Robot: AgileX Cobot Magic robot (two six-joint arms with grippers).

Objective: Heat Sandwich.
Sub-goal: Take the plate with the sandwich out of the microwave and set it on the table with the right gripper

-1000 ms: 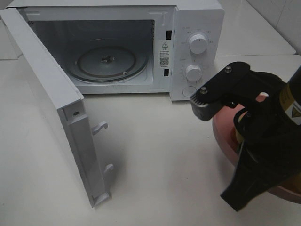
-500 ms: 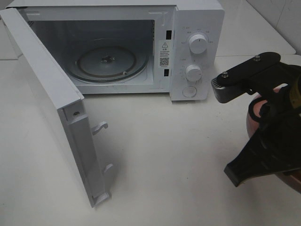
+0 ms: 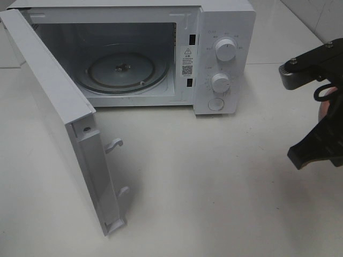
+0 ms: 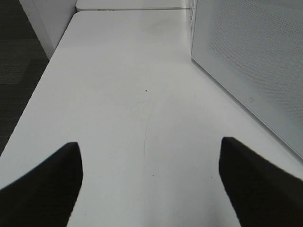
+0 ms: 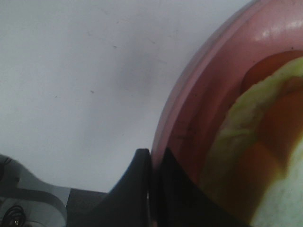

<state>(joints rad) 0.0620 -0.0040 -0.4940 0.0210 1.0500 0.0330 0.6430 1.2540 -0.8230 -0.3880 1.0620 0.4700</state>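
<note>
At the counter's (image 3: 214, 182) right edge, the plate rides a thin rim pinch.
Right hand (image 5: 150, 189) is clamped on the pink plate (image 5: 199, 113) carrying one sandwich (image 5: 246, 142); a tilt could slide it off. Left hand (image 4: 150, 179) gapes empty. One microwave (image 3: 134, 53), door open, two knobs.

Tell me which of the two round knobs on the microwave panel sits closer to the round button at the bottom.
The lower knob. It sits directly above the round button, while the upper knob is higher up the microwave panel, near its top.
</note>
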